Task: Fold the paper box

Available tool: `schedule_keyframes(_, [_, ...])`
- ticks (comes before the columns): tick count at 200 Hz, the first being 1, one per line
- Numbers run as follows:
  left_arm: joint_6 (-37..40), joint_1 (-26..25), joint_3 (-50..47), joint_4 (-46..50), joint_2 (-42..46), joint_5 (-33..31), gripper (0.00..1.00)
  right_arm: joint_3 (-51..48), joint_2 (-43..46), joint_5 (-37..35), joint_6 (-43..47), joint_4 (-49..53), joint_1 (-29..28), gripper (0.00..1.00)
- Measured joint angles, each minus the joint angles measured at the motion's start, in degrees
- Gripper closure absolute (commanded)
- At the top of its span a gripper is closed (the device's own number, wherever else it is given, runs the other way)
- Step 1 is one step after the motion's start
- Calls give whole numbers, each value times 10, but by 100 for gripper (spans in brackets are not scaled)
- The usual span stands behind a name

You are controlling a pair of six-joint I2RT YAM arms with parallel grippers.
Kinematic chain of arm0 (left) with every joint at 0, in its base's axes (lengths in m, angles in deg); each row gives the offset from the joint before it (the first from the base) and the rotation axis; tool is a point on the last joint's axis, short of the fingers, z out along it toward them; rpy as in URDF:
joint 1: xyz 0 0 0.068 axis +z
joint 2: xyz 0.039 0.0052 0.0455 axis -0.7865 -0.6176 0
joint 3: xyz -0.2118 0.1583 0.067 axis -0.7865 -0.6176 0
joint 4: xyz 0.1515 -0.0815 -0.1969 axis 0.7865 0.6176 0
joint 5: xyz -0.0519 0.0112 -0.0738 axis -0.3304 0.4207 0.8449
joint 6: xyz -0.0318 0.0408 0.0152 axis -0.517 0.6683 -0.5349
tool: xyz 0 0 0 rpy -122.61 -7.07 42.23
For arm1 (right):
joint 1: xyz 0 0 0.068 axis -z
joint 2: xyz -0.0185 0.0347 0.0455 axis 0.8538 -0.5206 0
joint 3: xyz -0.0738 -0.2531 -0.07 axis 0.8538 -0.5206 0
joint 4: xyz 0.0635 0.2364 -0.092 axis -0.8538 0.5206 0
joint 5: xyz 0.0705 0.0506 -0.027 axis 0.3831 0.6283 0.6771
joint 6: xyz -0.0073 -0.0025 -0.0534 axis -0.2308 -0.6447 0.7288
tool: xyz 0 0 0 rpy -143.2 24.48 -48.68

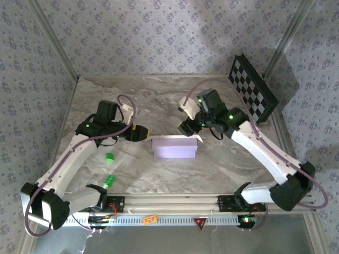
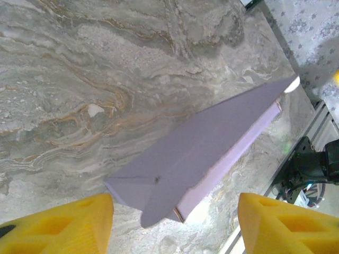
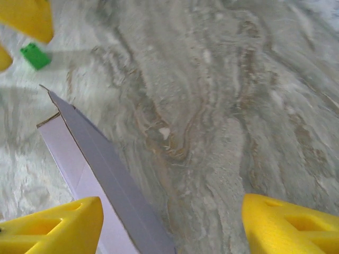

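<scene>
**Folded paper box (image 1: pixel 175 147) parked mid-surface (image 1: pixel 159 100)**

Its left edge has the left hand (image 1: pixel 140 132) just beside it, the right hand (image 1: pixel 187 127) hangs by the far right corner. Both spread wide, gripping nothing. Lots of marble beyond the far edge.

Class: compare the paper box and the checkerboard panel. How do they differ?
The paper box is plain lavender; the checkerboard panel is black-and-white squares. The box lies flat on the table; the panel leans at the far right edge. Both are rectangular.
</scene>
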Motion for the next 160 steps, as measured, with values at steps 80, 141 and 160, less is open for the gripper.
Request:
schedule_keyframes(80, [-32,-61,-38,-3,7,-54,37,-161,163,-13,-165,4,41,16])
schedule_keyframes(141, [-60,-103,-38,-13,-40,-125,45,-224,161,-7,-204,1,41,20])
schedule_keyframes(160, [-67,-108,-38,-14,-46,-138,46,-229,144,-7,-213,-2,42,24])
